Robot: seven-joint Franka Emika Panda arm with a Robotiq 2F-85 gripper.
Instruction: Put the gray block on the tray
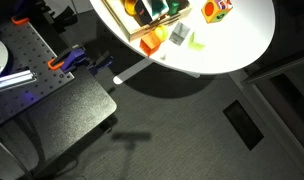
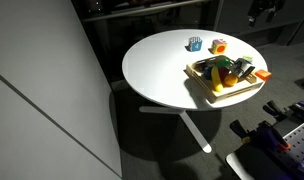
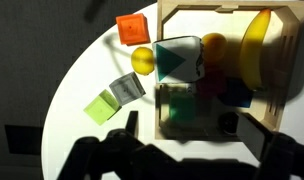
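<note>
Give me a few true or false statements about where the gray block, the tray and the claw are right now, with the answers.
1. The gray block lies on the white table, outside the tray. True.
2. The tray is empty. False: it holds several colored items, among them a yellow curved piece.
3. The claw is shut on the gray block. False: the claw is open and holds nothing.
4. A pale-green block lies next to the gray block. True.

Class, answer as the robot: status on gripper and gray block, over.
Gripper open, empty. Gray block on table beside green block, outside tray. Tray crowded with toys; yellow ball by its rim.
</note>
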